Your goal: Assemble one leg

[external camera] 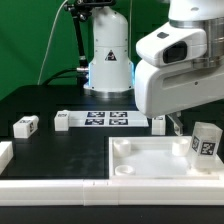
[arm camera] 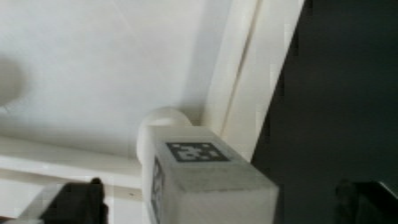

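Jaws apart, the pincer (arm camera: 222,205) hangs over the small white tagged plastic leg (arm camera: 205,165) (upright in the large white square tray's (external camera: 150,160) corner), presumably ready to grip it.

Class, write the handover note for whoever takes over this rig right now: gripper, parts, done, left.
Gripper: open, holding nothing, fingers either side of the leg.
Leg stands upright at the tray's corner, exterior view's right.
Other legs lie loose beside the marker board.
Done: leg set at the corner; seating cannot be judged.
Left: grip it and seat or twist it home, probably.
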{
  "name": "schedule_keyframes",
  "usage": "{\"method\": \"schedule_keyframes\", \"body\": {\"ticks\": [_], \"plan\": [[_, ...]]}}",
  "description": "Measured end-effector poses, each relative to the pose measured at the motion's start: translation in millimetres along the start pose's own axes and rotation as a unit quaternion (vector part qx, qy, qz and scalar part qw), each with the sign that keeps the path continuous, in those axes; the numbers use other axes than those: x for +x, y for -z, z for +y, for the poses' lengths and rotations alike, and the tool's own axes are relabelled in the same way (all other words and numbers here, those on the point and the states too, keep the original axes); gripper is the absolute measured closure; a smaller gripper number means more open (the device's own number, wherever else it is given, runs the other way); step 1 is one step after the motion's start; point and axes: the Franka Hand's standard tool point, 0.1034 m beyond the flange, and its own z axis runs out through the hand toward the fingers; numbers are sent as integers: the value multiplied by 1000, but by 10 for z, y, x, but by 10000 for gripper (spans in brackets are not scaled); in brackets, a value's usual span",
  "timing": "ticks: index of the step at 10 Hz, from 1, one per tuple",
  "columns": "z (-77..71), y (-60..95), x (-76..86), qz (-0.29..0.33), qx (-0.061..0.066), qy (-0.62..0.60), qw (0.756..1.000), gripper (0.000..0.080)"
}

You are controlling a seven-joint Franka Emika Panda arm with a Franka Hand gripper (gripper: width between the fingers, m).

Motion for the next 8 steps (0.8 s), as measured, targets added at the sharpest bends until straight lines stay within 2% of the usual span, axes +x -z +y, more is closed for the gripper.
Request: {"method": "schedule_keyframes", "body": {"ticks": [2, 3, 4, 7, 8], "plan": [[-8, -2, -11, -5, -3, -18, 1000, 150], [-42, 2, -52, -26, -35, -64, 997, 150], [-42, -51, -36, -30, -59, -60, 996, 150], [115, -134, -54, -35, -91, -39, 995, 150], [116, -135, -55, -35, -90, -39, 995, 150]]}}
